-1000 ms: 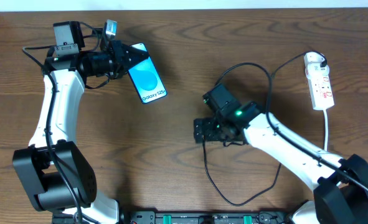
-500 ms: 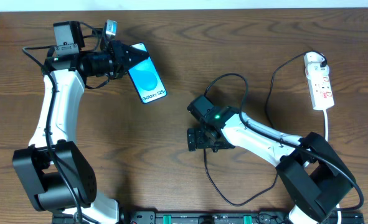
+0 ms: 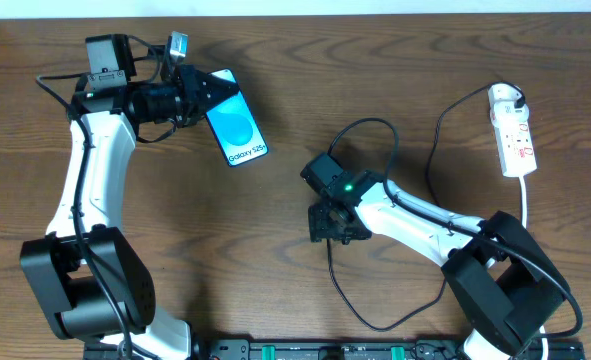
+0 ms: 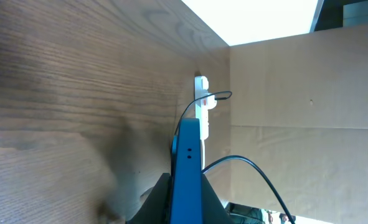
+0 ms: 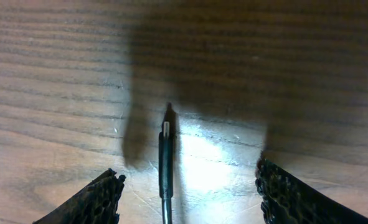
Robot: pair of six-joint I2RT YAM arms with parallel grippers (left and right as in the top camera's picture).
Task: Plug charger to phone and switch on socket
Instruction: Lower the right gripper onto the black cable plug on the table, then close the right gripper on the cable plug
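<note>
Though ungripped, charger between open fingers

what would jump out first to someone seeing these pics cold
The bright blue phone stands out, gripped by the left gripper at the upper left of the overhead view. In the middle, the right gripper is open around the charger plug tip. The white socket lies at the far right.

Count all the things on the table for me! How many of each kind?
Phone: 1
Charger cable: 1
Power strip: 1
Robot arms: 2, left and right
Total: 5
</note>
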